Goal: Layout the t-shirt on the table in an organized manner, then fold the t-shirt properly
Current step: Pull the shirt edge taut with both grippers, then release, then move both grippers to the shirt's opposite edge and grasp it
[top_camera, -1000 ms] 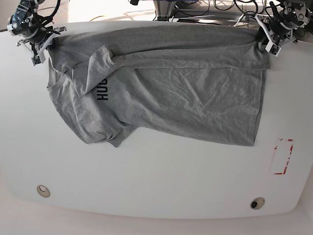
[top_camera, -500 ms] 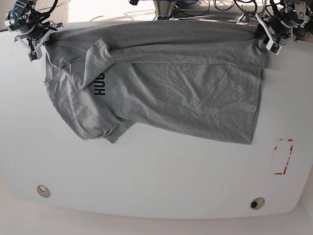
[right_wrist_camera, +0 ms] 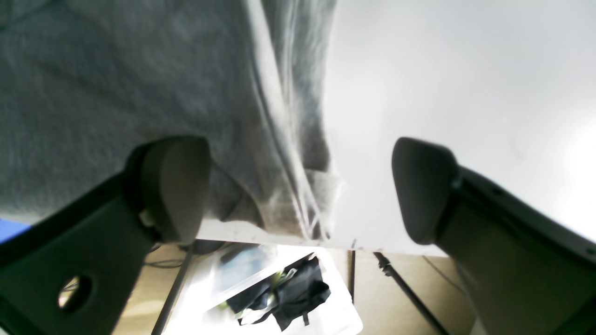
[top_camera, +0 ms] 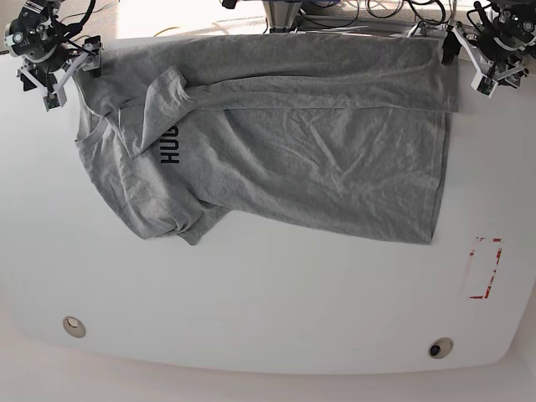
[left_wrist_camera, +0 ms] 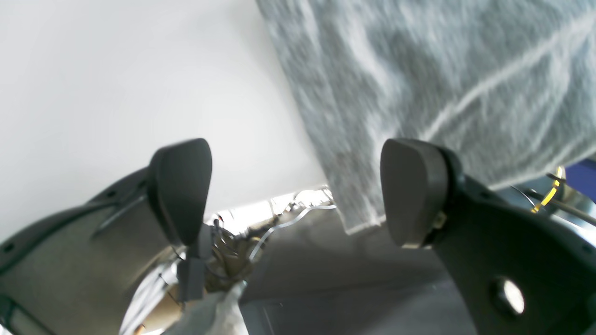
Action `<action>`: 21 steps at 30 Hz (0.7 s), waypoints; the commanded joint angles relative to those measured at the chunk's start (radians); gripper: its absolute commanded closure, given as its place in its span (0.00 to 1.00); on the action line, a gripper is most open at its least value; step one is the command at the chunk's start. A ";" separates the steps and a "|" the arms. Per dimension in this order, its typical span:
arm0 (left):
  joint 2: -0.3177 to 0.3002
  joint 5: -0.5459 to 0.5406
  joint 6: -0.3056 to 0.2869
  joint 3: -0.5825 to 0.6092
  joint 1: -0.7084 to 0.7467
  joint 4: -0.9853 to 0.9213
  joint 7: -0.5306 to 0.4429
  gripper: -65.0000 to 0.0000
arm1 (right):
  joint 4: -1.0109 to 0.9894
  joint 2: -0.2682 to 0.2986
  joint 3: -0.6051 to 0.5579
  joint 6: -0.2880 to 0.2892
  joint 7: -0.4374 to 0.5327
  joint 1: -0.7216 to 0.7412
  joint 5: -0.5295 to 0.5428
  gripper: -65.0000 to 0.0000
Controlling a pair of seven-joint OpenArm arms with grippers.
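A: Starting at the left of the base view, what is the right gripper (top_camera: 60, 65) doing?

B: It is hovering at the far left corner of the table (top_camera: 268, 310), just beside the shoulder end of the t-shirt (top_camera: 276, 142). In its wrist view its two dark fingers (right_wrist_camera: 174, 186) are standing wide apart, holding nothing; the grey cloth is lying between them and past the left finger, its edge reaching the table's rim.

A: And the t-shirt itself?

B: It is lying flat across the far half of the table, collar end to the left, hem to the right. One sleeve is folding over onto the chest, covering part of the black lettering (top_camera: 172, 145), so only "HUG" is showing. The far edge is doubling over in a long band along the table's rim. The lower sleeve is bunching near the left-centre.

A: Further right?

B: A red dashed rectangle (top_camera: 484, 268) is sitting well apart from the hem, and two grommets (top_camera: 74, 326) are sitting near the front edge.

A: And the left gripper (top_camera: 471, 60)?

B: It is sitting at the far right corner, just beside the hem corner. Its fingers (left_wrist_camera: 179, 186) are spread apart too, holding nothing; the shirt corner is hanging between them over the table edge.
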 commanded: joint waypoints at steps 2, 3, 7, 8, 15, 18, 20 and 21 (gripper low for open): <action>-0.013 -0.010 -0.001 -0.032 -0.014 0.054 -0.021 0.17 | 0.102 0.017 0.030 -0.002 0.019 0.000 0.006 0.05; -0.015 -0.010 -0.001 -0.038 -0.019 0.063 -0.021 0.17 | 0.119 0.019 0.034 -0.002 0.019 0.000 0.006 0.05; -0.027 -0.012 -0.001 -0.064 -0.065 0.106 -0.021 0.17 | 0.169 0.022 0.037 -0.002 0.017 0.029 0.006 0.05; -0.027 -0.012 -0.001 -0.069 -0.083 0.114 -0.021 0.17 | 0.174 0.023 0.036 -0.002 0.017 0.047 0.006 0.05; -0.024 -0.003 0.003 -0.081 -0.266 0.117 -0.021 0.17 | 0.126 0.071 -0.004 -0.002 -0.081 0.280 0.005 0.05; -0.022 -0.003 0.006 -0.078 -0.355 0.116 0.018 0.17 | 0.044 0.094 -0.062 -0.002 -0.103 0.403 0.005 0.05; -0.021 -0.003 0.007 -0.074 -0.424 0.111 0.064 0.17 | -0.030 0.109 -0.099 -0.002 -0.101 0.478 0.005 0.05; -0.021 -0.003 0.007 -0.064 -0.456 0.109 0.083 0.17 | -0.062 0.114 -0.113 -0.002 -0.101 0.507 0.005 0.05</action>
